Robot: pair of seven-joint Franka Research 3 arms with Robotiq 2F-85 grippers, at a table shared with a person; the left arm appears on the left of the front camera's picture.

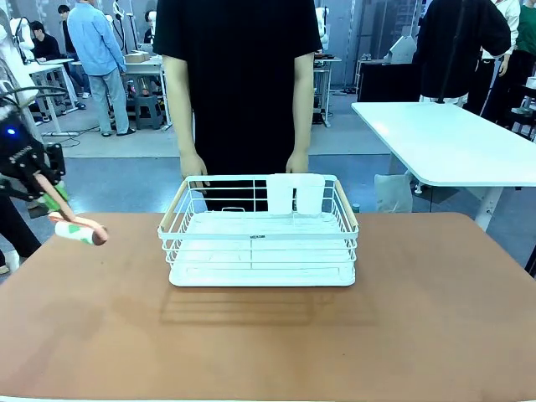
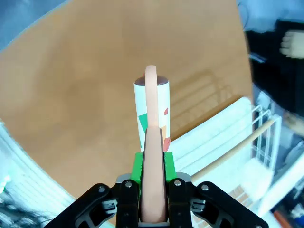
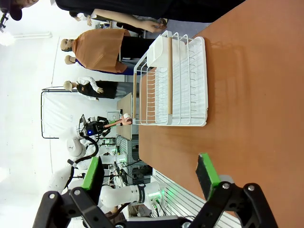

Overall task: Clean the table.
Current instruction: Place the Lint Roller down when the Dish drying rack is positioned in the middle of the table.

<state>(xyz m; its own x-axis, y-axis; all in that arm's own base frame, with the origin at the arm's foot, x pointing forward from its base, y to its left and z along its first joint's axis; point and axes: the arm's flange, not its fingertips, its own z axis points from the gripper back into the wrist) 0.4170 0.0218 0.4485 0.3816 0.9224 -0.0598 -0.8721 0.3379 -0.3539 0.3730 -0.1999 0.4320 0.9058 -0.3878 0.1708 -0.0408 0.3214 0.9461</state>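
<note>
One lint roller (image 1: 81, 231), clamped by its handle in the left gripper (image 1: 52, 199), hung above the table's (image 1: 268, 335) left edge, probably being lowered to be set down and let go.

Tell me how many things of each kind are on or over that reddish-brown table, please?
White wire dish rack with wooden handles: 1
White plastic cups inside the rack: 2
Lint roller with pink handle and patterned white roll, gripped by the left end effector over the table: 1
Total: 4
</note>
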